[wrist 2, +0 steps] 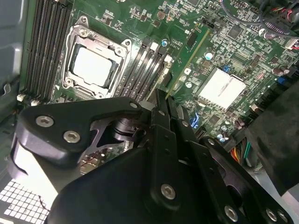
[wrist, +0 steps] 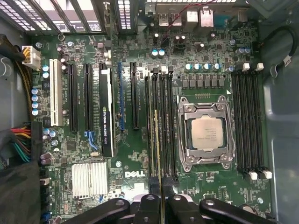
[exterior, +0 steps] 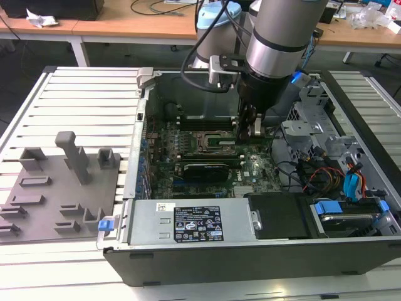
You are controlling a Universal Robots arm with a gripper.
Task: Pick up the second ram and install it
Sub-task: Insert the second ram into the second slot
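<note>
Gripper (wrist: pixel 160 205) clamped on second ram (wrist: pixel 157 144), stick edge-on over memory slots (wrist: pixel 161 126) beside CPU socket (wrist: pixel 204 133), inside case (exterior: pixel 188 229) far side. Risk: slight misalignment jams stick against slot wall; closed end clips block seating.

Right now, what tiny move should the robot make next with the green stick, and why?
Probably a gentle shift along the slots, left in the exterior view, to bring the stick over its slot before pushing down. In the first wrist view the gripper holds the second ram on edge, lined up along the black memory slots beside the CPU socket. I cannot tell whether it already touches a slot, so go slowly.
</note>
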